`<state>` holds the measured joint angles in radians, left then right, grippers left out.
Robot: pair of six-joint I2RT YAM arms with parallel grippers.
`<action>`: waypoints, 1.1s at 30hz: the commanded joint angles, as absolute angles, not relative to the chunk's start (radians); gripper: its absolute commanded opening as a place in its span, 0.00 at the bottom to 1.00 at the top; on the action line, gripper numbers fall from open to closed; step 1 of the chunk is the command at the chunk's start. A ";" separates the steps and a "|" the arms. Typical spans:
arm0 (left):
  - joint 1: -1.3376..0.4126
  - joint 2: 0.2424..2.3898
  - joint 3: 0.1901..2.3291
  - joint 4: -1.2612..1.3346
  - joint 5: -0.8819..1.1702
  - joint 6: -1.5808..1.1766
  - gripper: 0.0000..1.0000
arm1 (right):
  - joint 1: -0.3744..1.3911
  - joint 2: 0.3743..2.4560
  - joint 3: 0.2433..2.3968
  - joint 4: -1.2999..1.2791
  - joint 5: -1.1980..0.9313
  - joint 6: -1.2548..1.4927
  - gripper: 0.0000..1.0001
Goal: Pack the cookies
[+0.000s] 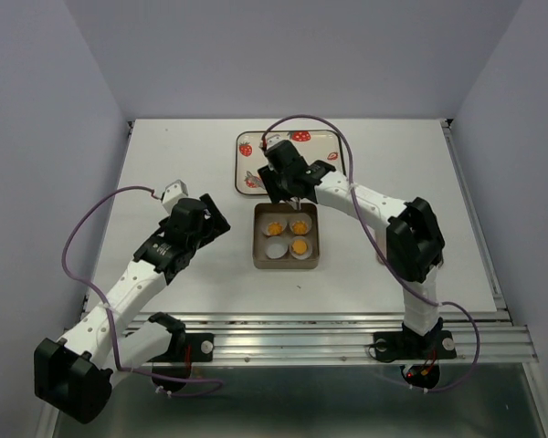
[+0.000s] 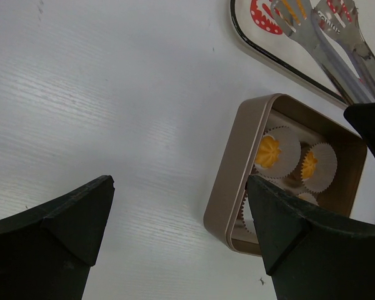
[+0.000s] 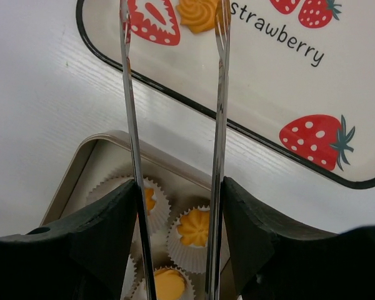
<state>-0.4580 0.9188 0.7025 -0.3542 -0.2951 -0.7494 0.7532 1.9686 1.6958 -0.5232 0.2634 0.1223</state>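
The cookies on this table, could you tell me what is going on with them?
The right gripper holds metal tongs, whose tips reach the only cookie on the strawberry tray. Three cookies already sit in paper cups in the box; one cup is empty. The left gripper hangs open over the table.

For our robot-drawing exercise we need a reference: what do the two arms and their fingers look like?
The left arm and right arm both have white tubular links joined by chunky black joint housings. A thin purple cable loops alongside each. The left fingers and right fingers are matt black wedges tapering to blunt tips. No lettering shows.
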 commanded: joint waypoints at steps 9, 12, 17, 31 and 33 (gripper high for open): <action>-0.460 0.917 0.742 -0.362 -0.345 -0.752 0.99 | 0.744 2.062 1.804 -0.521 0.353 0.097 0.62; -0.462 0.923 0.745 -0.364 -0.350 -0.752 0.99 | 0.744 2.088 1.822 -0.531 0.354 0.097 0.61; -0.462 0.928 0.746 -0.365 -0.354 -0.753 0.99 | 0.744 2.111 1.841 -0.549 0.353 0.098 0.56; -0.460 0.920 0.747 -0.362 -0.350 -0.755 0.99 | 0.744 2.033 1.821 -0.545 0.371 0.118 0.43; -0.462 0.914 0.747 -0.364 -0.348 -0.756 0.99 | 0.744 2.010 1.822 -0.529 0.373 0.115 0.43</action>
